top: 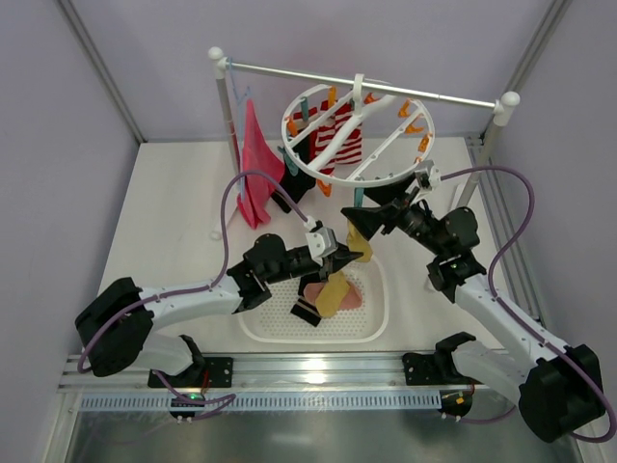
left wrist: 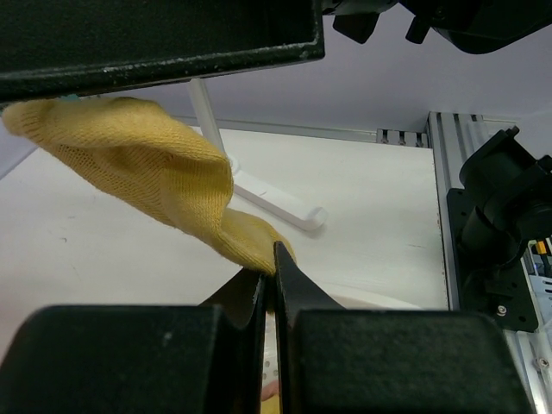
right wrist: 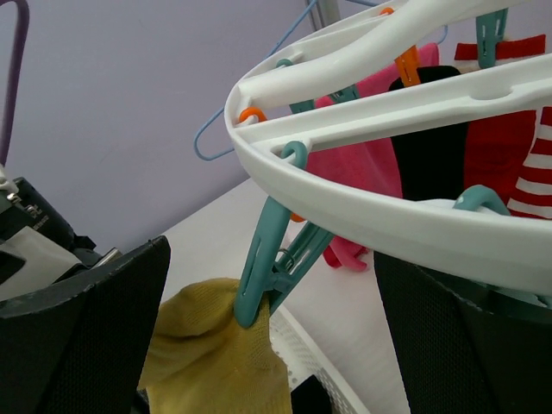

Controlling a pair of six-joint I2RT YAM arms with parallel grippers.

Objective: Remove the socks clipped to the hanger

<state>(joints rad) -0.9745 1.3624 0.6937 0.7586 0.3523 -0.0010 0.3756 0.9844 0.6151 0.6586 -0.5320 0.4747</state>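
The white ring hanger hangs from the rack rail. A red-and-white striped sock and a black sock are clipped to it. A mustard yellow sock hangs from a teal clip at the ring's near edge. My left gripper is shut on this sock's lower end. My right gripper is open, with its fingers on either side of the teal clip that bites the yellow sock under the ring.
A white perforated basket below holds a yellow, a pink and a black sock. A magenta cloth hangs at the rack's left post. The rack rail spans the back, and its foot lies on the table.
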